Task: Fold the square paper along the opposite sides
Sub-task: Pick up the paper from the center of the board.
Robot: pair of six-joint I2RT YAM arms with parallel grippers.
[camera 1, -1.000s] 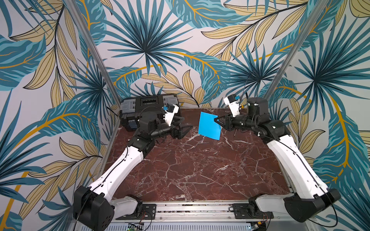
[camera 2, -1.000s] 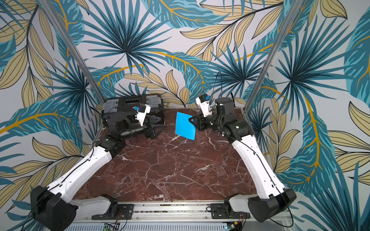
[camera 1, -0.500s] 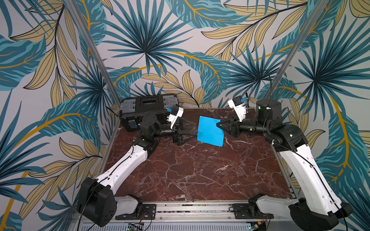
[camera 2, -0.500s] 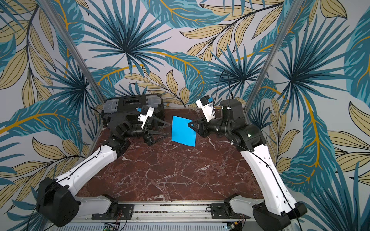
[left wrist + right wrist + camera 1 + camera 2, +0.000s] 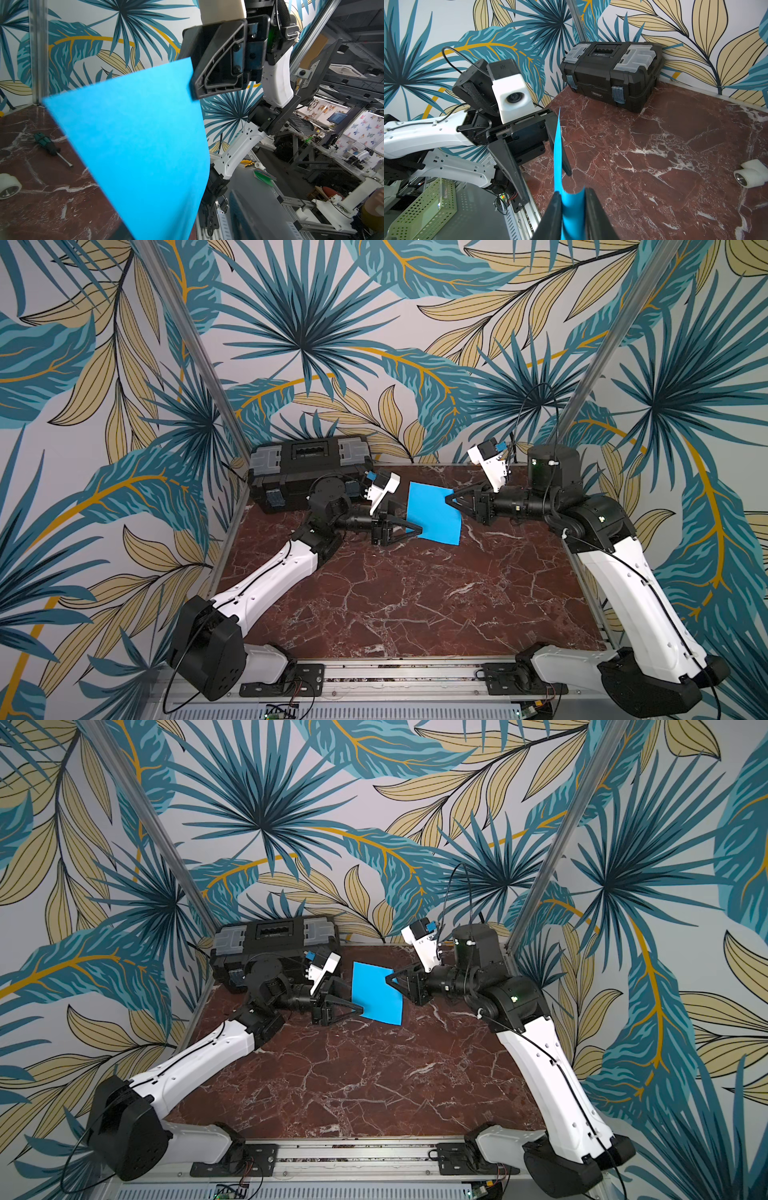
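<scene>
The square paper (image 5: 434, 514) (image 5: 376, 994) is a plain sky-blue sheet hanging in the air above the back of the marble table (image 5: 395, 593), standing nearly on edge. My right gripper (image 5: 451, 499) (image 5: 573, 199) is shut on its upper right corner, where the sheet bows between the two black fingers. My left gripper (image 5: 419, 530) (image 5: 361, 1009) reaches in from the left at the paper's lower left edge. In the right wrist view its two fingers stand apart, one on each side of the sheet (image 5: 558, 155). The paper (image 5: 135, 145) fills the left wrist view and one of that gripper's own fingers shows beside it.
A black toolbox (image 5: 307, 472) (image 5: 610, 72) stands in the back left corner, just behind my left arm. A green-handled screwdriver (image 5: 49, 145) and a white pipe fitting (image 5: 749, 174) lie on the table. A green perforated basket (image 5: 423, 207) sits beyond the table's edge.
The right arm has lifted the paper a little higher. The left gripper has come up to the sheet's lower left edge and its jaws have narrowed around it.
</scene>
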